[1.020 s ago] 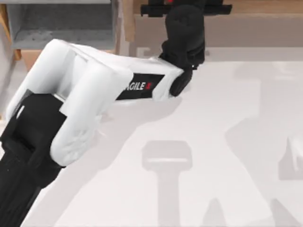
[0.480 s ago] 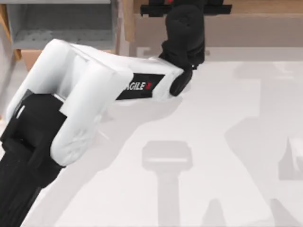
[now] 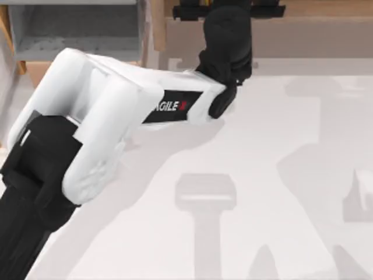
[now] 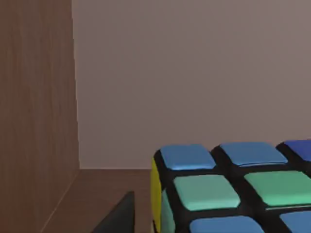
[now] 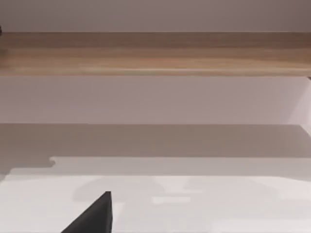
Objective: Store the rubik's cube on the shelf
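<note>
The left tool (image 3: 228, 7) reaches over the table's far edge above the shelf (image 3: 303, 36); whether it is open or clamped I cannot tell. Close before its wrist camera sits the rubik's cube (image 4: 233, 189), low over the shelf's brown board near a wooden side wall (image 4: 36, 111). It looks rigid, light, smooth-stickered, best pinched on opposite flat faces. The white table (image 3: 274, 175) is flat; the right arm idles facing the shelf.
</note>
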### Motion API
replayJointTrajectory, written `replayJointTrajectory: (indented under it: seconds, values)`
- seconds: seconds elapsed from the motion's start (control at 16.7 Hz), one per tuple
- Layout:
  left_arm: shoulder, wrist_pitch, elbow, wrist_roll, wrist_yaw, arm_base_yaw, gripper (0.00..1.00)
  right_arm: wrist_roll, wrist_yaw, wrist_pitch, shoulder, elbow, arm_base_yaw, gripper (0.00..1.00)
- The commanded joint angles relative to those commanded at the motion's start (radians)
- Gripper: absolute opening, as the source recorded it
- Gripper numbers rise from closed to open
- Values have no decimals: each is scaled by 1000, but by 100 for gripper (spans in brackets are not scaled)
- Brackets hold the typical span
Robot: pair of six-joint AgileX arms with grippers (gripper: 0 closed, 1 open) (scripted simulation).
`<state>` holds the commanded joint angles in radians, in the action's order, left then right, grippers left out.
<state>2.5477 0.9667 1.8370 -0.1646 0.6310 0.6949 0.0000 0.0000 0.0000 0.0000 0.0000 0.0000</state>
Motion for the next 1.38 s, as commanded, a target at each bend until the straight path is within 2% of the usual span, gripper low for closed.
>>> replayJointTrajectory:
  seconds: [0.54,0.72,0.84,1.02,1.2,1.38]
  values:
    - [0,0,0,0,0,3,100,0,0,0,0,0,0,100]
    - [-24,21,-57,-32,-51,4,100,0,0,0,0,0,0,100]
    - [-59,52,-142,-81,-127,2,100,0,0,0,0,0,0,100]
    - [-135,117,-324,-189,-288,-20,100,0,0,0,0,0,0,100]
    - [-226,197,-548,-330,-484,-75,100,0,0,0,0,0,0,100]
    - [-324,283,-787,-493,-693,-181,100,0,0,0,0,0,0,100]
